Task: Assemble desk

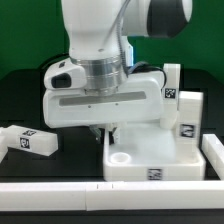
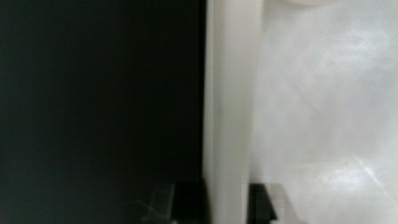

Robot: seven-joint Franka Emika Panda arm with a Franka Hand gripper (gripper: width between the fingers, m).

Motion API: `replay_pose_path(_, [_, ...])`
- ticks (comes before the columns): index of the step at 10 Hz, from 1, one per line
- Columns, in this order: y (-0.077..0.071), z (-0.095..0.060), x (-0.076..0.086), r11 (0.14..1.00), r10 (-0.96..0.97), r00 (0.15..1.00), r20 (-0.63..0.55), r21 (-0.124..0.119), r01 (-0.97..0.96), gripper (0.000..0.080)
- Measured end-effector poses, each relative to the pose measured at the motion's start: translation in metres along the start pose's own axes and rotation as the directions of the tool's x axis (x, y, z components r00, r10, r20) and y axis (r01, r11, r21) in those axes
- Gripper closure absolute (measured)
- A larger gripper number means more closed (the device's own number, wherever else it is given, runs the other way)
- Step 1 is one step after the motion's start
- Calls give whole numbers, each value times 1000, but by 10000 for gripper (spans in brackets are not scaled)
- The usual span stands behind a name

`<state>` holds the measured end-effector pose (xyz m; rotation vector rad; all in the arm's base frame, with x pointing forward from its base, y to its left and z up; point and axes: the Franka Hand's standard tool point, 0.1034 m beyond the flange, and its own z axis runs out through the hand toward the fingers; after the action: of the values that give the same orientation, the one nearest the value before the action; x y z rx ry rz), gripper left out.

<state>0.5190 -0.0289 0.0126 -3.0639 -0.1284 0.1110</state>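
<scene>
The pincer (image 2: 222, 203) is set low over the white top (image 2: 329, 120). Its two dark fingertips (image 2: 176, 203) are placed on either side of the top's raised rim (image 2: 228, 100). The rim is pinched, not only straddled. The top lies directly beneath the pincer, with a round corner socket (image 1: 120, 157) near it. One lying leg (image 1: 28, 140) is found well off to the exterior view's left of the pincer. An upright leg (image 1: 187, 115) and a second upright leg (image 1: 172, 82) are stood off to its right. The top is judged to be stiff, light, smooth plastic, so sliding or pivoting is to be expected if it is held near a corner. The thin rim is judged the only usable hold.
</scene>
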Motion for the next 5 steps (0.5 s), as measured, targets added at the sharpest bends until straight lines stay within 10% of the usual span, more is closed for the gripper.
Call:
replay_pose_path(2, [2, -7, 28, 953, -301, 954, -1, -26, 301, 742])
replay_pose_path(5, [13, -4, 28, 894, -443, 896, 27, -57, 443, 741])
